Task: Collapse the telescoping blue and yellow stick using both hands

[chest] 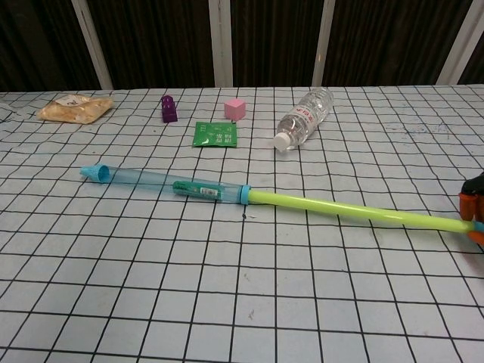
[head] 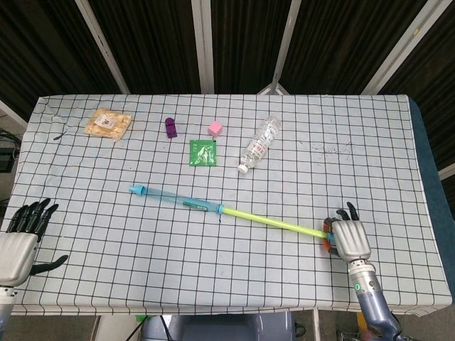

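Right hand [head: 349, 238]: at the near right of the checked table [head: 370, 156], back of the hand up, fingers curled over the blue end piece [chest: 470, 208] of the telescoping stick [head: 227, 211]; judged to be grasping that end, though the contact itself is hidden under the hand in the head view and cut by the frame edge in the chest view

Stick: fully extended, long axis running from the right hand up and leftward across the table middle; yellow rod [head: 274, 224] on the hand's side, translucent blue tube [head: 178, 200] beyond it, blue tip cap [head: 136, 190] at the far left end

Left hand [head: 23, 238]: off the near left table edge, released, fingers spread, grasping nothing; well apart from the stick, with the blue tip lying up and to the right of it; shown in the head view only

Governing relation: each hand is nearer its own end, so collapsing would likely call for the left hand to reach the blue tube and the two ends to be pressed together along the axis

Other items, far side: snack packet [head: 108, 124], purple block [head: 171, 128], pink cube [head: 215, 128], green sachet [head: 202, 153], plastic water bottle [head: 260, 144] on its side
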Robot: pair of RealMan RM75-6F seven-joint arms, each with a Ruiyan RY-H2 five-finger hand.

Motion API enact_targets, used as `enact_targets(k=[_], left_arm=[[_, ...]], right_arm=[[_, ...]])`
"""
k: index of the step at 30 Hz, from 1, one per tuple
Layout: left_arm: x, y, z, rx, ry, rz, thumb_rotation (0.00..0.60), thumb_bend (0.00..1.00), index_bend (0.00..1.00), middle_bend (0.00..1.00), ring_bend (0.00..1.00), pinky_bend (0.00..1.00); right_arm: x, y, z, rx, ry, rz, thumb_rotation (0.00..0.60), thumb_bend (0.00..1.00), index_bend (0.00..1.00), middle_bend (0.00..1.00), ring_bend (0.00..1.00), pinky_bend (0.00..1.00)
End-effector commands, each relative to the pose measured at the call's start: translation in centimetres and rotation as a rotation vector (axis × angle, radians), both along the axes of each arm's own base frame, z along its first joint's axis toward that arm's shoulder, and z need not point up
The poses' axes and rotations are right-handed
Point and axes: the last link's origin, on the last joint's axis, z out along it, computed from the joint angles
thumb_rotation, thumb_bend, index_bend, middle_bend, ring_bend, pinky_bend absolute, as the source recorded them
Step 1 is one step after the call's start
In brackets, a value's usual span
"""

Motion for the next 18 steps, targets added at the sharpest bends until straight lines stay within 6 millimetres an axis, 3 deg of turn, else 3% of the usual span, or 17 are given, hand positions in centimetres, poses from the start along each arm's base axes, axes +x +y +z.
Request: enact_targets(k=[1, 10, 14, 18], left_arm=[[1.5, 1.3, -0.4, -0.026, -0.001, -0.039, 0.600, 0.16, 0.07, 0.01, 0.00, 0.00], [7.3, 6.5, -2.1, -0.156, 0.092, -0.178, 0.600, 0.18, 0.08, 0.09, 0.00, 0.00], [9.8, 8.8, -2.8, -0.204, 0.126, -0.221, 0.600, 0.22, 0.18, 0.17, 0.00, 0.00], [11.8, 10.7, -3.5, -0.246, 0.134, -0.229, 0.600, 0.22, 0.20, 0.22, 0.00, 0.00]], right_arm=[[0.0, -0.1, 0.1, 0.004, 0.007, 0.009, 0.600, 0.46, 0.76, 0.58, 0.23, 0.00], [-0.4, -0.2, 0.5, 0.031, -0.021, 0.000, 0.600, 0.47, 0.77, 0.59, 0.23, 0.00], [-0.6, -0.3, 0.7, 0.035, -0.040, -0.004, 0.600, 0.47, 0.77, 0.59, 0.23, 0.00], [-0.5, -0.3, 0.9, 0.035, -0.053, 0.000, 0.600, 0.47, 0.77, 0.59, 0.23, 0.00]])
